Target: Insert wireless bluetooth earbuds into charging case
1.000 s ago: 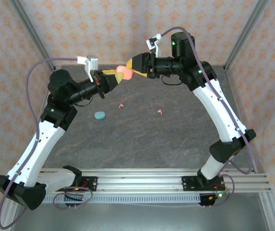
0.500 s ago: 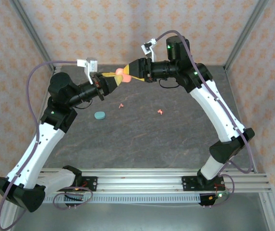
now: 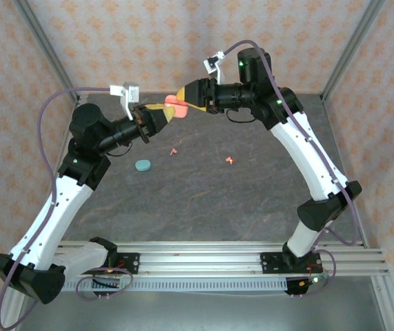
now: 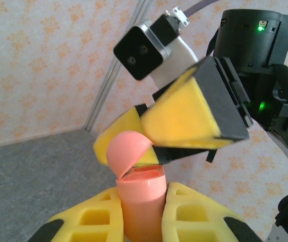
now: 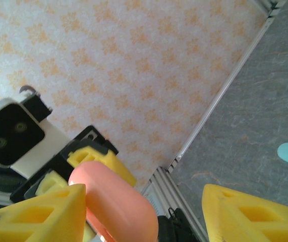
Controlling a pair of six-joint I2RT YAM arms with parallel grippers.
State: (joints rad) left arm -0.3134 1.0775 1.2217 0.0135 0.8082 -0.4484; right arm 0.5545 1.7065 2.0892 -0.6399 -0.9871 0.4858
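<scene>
Top camera: I have the pink case (image 3: 176, 105) raised over the back of the counter (image 3: 203, 200). My left fingers (image 3: 156, 105) are clamped on it and my right fingers (image 3: 185, 94) meet it. One pink earbud (image 3: 174, 149) and another (image 3: 229, 160) lie loose on the counter, near a teal case (image 3: 143, 165).

Left wrist: the case body stands upright in the closed fingers, its lid (image 4: 126, 151) hinged partly open.

Right wrist: my right fingers are spread, gripping nothing, with one against the lid.

I judge I'm mid-opening. Next I'd push the lid fully back, then reach down for an earbud.

White-black arms (image 3: 52, 207), yellow-padded claws (image 3: 161, 110), purple cables (image 3: 90, 88)
</scene>
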